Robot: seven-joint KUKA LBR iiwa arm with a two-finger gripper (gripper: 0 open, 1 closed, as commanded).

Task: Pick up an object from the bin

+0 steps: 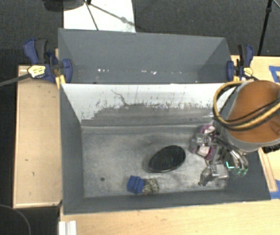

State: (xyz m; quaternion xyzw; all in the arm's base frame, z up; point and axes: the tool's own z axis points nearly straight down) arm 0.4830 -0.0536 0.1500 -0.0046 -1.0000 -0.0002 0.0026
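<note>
A grey metal bin (71, 146) is seen with a mostly bare floor and few loose things. The arm (257, 116), with its orange cover and looped cables, is brought in over the bin's right wall. The gripper (212, 173) is set low over the floor near the near-right corner. Whether it is open or closed cannot be told, and nothing is seen to be held in it. A black oval object (167, 159), flat and dark, is found near the middle of the floor, toward the near edge. It lies just beside the gripper on its left and apart from it, and it is judged the likeliest pick. A small blue object (135, 183) is placed by the near edge, left of centre, with a small grey-olive lump (151, 186) touching it on its right. A pink-purple bit (206, 140) is seen at the gripper's upper side. Whether it belongs to the robot or to the bin cannot be told. Risks, as judged: the gripper is offset right of the oval, so a close here could take only bare floor. The oval looks flat and wide, so it could be pushed aside or slip from a grip. The right wall is near, so the wrist could be knocked on it.
</note>
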